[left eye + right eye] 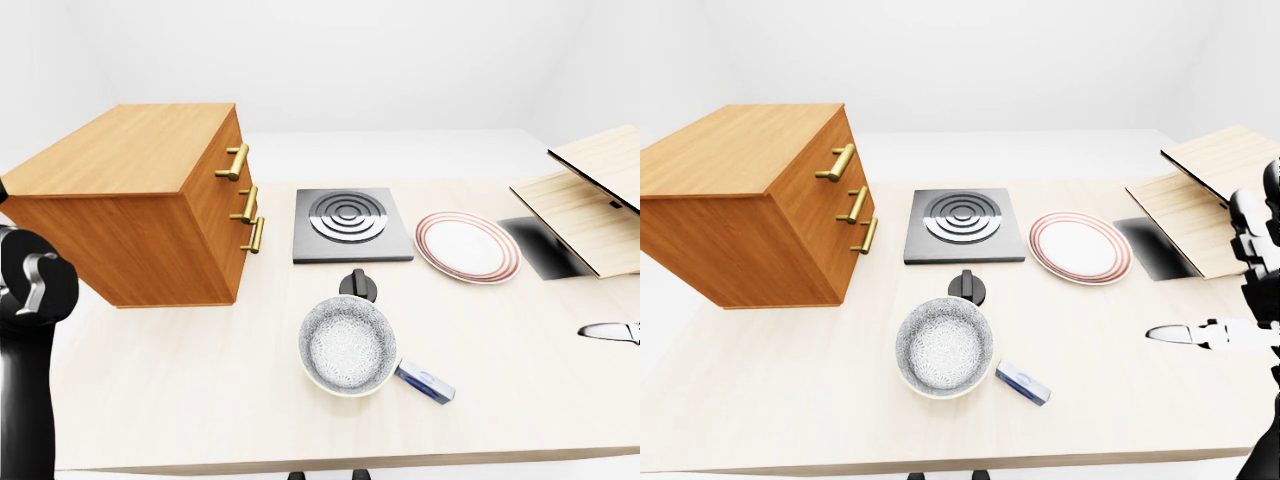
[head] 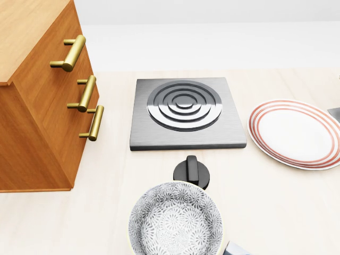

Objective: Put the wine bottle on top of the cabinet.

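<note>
no wine bottle in any view, cabinet top bare at tabletop left; left hand grip unreadable, right hand too; find the bottle first, then grasp low, carry upright.
</note>
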Motion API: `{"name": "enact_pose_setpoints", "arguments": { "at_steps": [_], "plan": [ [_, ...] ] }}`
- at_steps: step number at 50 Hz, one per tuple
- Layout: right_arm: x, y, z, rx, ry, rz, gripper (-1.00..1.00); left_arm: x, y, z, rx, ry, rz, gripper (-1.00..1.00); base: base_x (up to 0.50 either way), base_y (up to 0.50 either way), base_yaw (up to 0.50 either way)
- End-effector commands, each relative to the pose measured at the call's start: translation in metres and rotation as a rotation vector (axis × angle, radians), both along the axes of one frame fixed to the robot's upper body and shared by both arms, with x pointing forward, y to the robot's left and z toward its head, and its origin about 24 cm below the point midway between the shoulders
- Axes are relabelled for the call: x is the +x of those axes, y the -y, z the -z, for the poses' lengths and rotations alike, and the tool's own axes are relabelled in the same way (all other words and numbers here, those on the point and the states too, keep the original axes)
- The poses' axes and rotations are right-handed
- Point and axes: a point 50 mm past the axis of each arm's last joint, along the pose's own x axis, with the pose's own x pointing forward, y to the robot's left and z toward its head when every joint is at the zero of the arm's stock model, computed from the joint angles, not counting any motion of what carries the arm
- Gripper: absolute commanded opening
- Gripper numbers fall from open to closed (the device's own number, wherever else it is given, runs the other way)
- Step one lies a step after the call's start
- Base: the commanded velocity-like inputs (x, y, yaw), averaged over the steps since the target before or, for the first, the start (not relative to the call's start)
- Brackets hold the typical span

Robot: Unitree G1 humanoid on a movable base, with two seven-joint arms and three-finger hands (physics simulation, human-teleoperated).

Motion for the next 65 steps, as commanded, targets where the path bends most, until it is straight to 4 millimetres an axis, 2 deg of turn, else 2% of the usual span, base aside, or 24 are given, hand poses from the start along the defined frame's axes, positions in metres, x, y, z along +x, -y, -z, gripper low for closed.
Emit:
{"name": "enact_pose_setpoints", "arguments": {
  "at_steps": [1,6,8,11,17,18,19,21,35,42,53,56,58,65],
  "plan": [
    [0.009,0.0,0.001,0.023,0.002,-0.014,1.0,-0.007,-0.022,-0.001,-0.045,-0.021,-0.031,-1.0,0.0,0.0,0.0],
    [0.009,-0.001,0.002,0.03,0.0,-0.016,1.0,-0.008,-0.025,-0.001,-0.035,-0.025,-0.043,-1.0,0.0,0.0,0.0],
    [0.009,0.0,0.003,0.034,-0.004,-0.015,1.0,-0.004,-0.029,0.011,-0.046,-0.035,-0.049,-1.0,0.0,0.0,0.0],
    [0.007,0.0,0.002,0.03,0.0,-0.015,1.0,-0.005,-0.03,0.01,-0.042,-0.041,-0.055,-1.0,0.0,0.0,0.0],
    [0.005,-0.001,0.002,0.023,-0.001,-0.014,1.0,0.017,-0.036,0.044,-0.067,-0.153,-0.074,-1.0,0.0,0.0,0.0],
    [0.005,-0.001,0.002,0.022,-0.003,-0.013,1.0,0.018,-0.035,0.045,-0.068,-0.161,-0.067,-1.0,0.0,0.0,0.0],
    [0.005,-0.001,0.003,0.023,-0.007,-0.012,1.0,0.016,-0.032,0.036,-0.061,-0.163,-0.047,-1.0,0.0,0.0,0.0],
    [0.006,-0.001,0.004,0.029,-0.011,-0.012,1.0,0.023,-0.036,0.05,-0.084,-0.189,-0.055,-1.0,0.0,0.0,0.0],
    [0.01,-0.003,0.008,0.034,-0.025,-0.014,1.0,0.04,-0.044,0.077,-0.193,-0.283,-0.106,-1.0,0.0,0.0,0.0],
    [0.007,0.001,0.01,0.037,-0.038,-0.002,1.0,0.041,-0.051,0.082,-0.225,-0.302,-0.146,-1.0,0.0,0.0,0.0],
    [0.015,-0.001,0.018,0.068,-0.059,-0.016,1.0,0.039,-0.054,0.082,-0.152,-0.34,-0.196,-1.0,0.0,0.0,0.0],
    [0.014,0.001,0.02,0.074,-0.067,-0.012,1.0,0.042,-0.056,0.089,-0.153,-0.364,-0.217,-1.0,0.0,0.0,0.0],
    [0.013,0.002,0.021,0.075,-0.071,-0.01,1.0,0.044,-0.056,0.094,-0.145,-0.384,-0.226,-1.0,0.0,0.0,0.0],
    [0.009,0.004,0.023,0.079,-0.08,0.0,1.0,0.047,-0.049,0.093,-0.124,-0.403,-0.205,-1.0,0.0,0.0,0.0]
  ]
}}
